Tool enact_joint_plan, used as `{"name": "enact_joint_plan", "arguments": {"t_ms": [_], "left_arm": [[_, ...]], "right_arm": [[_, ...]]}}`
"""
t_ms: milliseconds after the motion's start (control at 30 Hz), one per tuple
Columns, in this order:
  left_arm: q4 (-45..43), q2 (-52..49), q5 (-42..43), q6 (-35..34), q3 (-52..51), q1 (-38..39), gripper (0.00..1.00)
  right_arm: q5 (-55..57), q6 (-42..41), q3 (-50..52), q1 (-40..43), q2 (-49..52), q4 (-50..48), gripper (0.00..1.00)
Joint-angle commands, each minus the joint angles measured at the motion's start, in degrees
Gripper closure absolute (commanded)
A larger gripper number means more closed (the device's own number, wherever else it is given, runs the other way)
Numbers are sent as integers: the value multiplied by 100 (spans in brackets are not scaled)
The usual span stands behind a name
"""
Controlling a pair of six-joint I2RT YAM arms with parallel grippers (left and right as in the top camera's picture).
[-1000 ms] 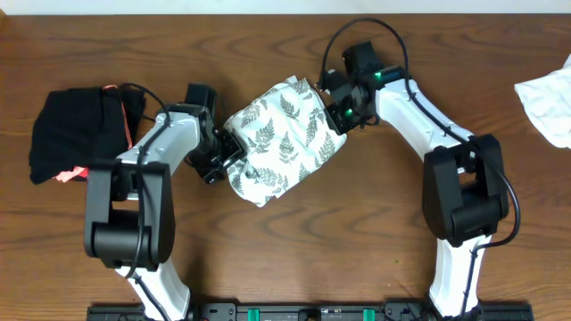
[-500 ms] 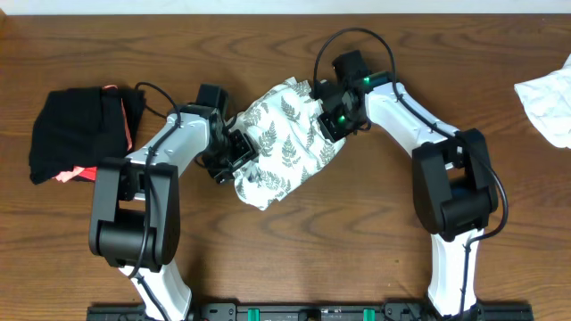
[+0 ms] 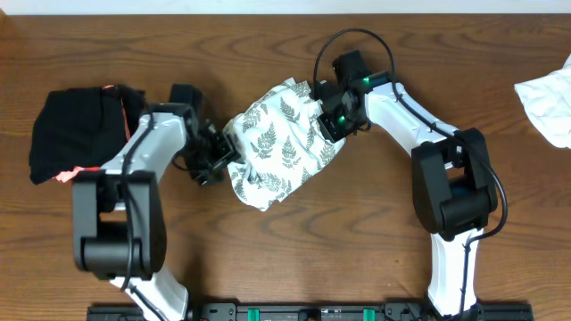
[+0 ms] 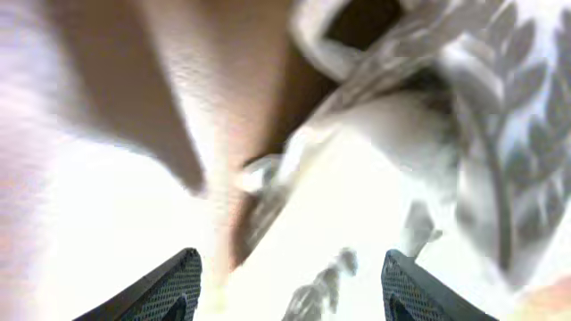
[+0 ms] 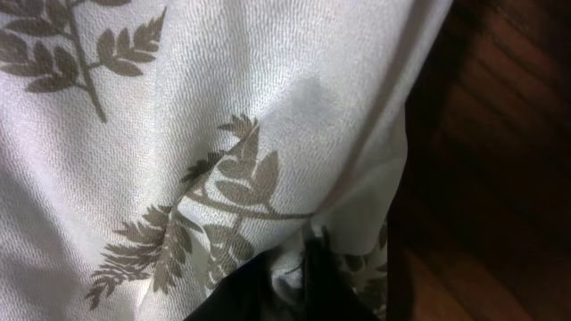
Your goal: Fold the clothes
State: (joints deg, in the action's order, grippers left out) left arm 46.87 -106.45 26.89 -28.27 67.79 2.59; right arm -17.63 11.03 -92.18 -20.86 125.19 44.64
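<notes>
Near the brown wooden table's (image 3: 357,259) middle, your right gripper (image 3: 332,123) is pinching the rumpled thin white fern-printed dress (image 3: 281,143); your left gripper (image 3: 218,154) is gaping beside its soft fold.

even overhead light, left wrist view blurred, overexposed

White-shelled arms (image 3: 403,110) with black joints, looping black cables (image 3: 355,32), green wrist light (image 3: 365,81), black pincer fingertips (image 4: 169,285)
</notes>
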Motion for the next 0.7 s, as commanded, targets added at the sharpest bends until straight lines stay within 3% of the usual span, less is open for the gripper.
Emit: {"name": "enact_joint_plan", "arguments": {"t_ms": [0,167,467,667], "left_arm": [[109,286,-396,-153,-57,48,35],[-271,485,240,876,-57,240,35],[-560,557,240,809,-396,232,34],[-1158,651,1060,925,-940,232,34]], "right_arm": [[-83,85,15,-55,151,15,84],[-81,85,15,-52,151,17,83],[-83,90,15,-48,151,35,83],[-81,90,15,-48,151,42,83]]}}
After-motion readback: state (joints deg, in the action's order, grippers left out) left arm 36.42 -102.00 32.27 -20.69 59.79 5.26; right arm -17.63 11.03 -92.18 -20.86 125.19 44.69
